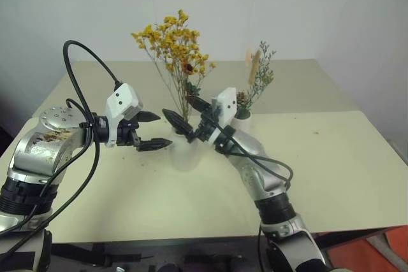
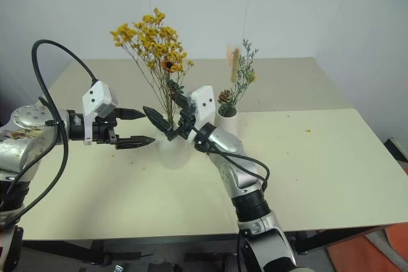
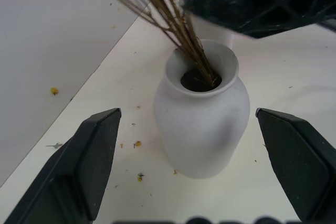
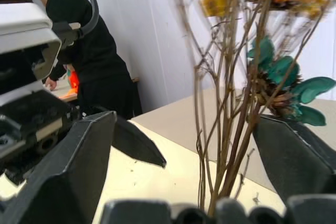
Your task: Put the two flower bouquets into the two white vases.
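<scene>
The right gripper (image 1: 185, 116) is standing at frame centre in the head view, its 2 fingers spread wide on either side of the yellow bouquet's stems without pinching them. The right wrist view is confirming this: the stems are rising free through the gap, with clear space to each finger. The left gripper (image 1: 155, 130) is hovering at centre left, fingers also spread, holding nothing and pointing toward the round vase (image 3: 201, 124).

The yellow bouquet (image 1: 173, 41) is standing in the round vase; in the left wrist view its stems are entering the narrow mouth and leaning against the rim. The mixed sprig (image 1: 258, 81) is sitting upright in the other vase (image 1: 243, 116), just right of centre and behind the right wrist. The table (image 1: 331, 157) is carrying both vases, set near each other.

Progress, as a judgement: both bouquets are appearing seated, so the 2 placements look complete. What is remaining is withdrawing both arms without brushing the stems.

Limits of view: the right arm is covering most of the second vase, so its shape and the sprig's depth cannot be confirmed. The round vase is partly masked in the head views. A person (image 4: 84, 45) is standing in the background, upper left of the right wrist view.
</scene>
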